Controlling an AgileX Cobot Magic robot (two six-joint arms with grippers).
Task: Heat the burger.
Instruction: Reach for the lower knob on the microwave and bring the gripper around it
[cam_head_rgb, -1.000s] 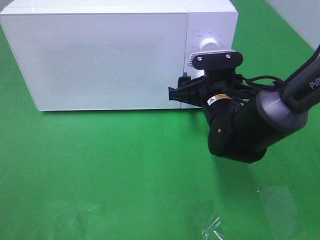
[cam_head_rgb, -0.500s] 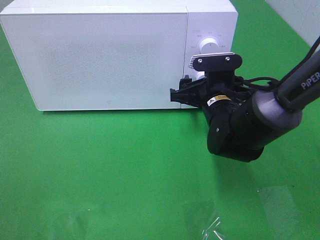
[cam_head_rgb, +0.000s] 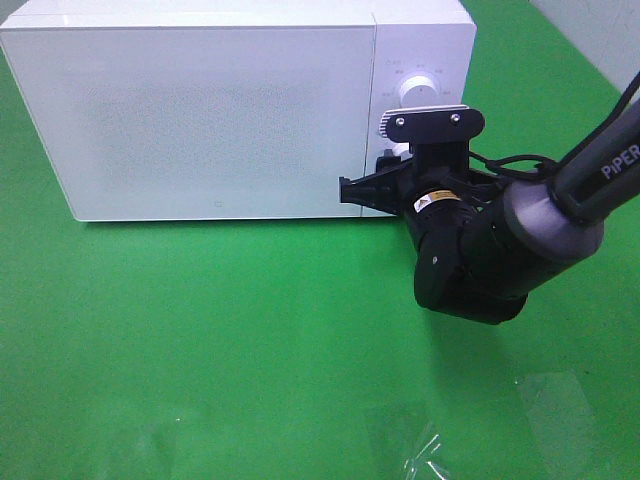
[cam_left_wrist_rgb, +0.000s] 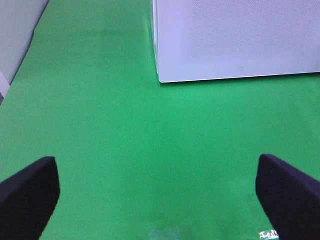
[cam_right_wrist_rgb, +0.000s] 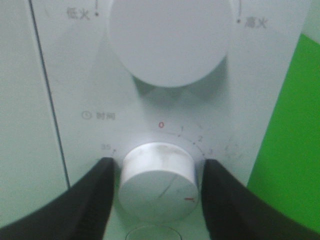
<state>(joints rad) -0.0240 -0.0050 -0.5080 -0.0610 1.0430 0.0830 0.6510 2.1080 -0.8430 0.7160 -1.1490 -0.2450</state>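
The burger is out of view. The white microwave (cam_head_rgb: 220, 110) stands at the back of the green table with its door closed; its lower left corner shows in the left wrist view (cam_left_wrist_rgb: 235, 40). My right gripper (cam_right_wrist_rgb: 159, 175) is at the control panel, and its two black fingers (cam_right_wrist_rgb: 90, 200) press against either side of the lower timer knob (cam_right_wrist_rgb: 157, 187). From above, the right arm's wrist (cam_head_rgb: 470, 250) hides most of that knob. My left gripper (cam_left_wrist_rgb: 160, 200) hovers open over bare green table, with nothing between its fingers.
A larger power dial (cam_right_wrist_rgb: 170, 40) sits above the timer knob, also visible from above (cam_head_rgb: 417, 90). A scrap of clear plastic film (cam_head_rgb: 425, 455) lies at the front of the green mat. A pale wall (cam_head_rgb: 600, 30) borders the back right.
The right gripper's fingers have closed in onto the timer knob. The right arm shifted slightly and then held still. The left gripper has not changed.
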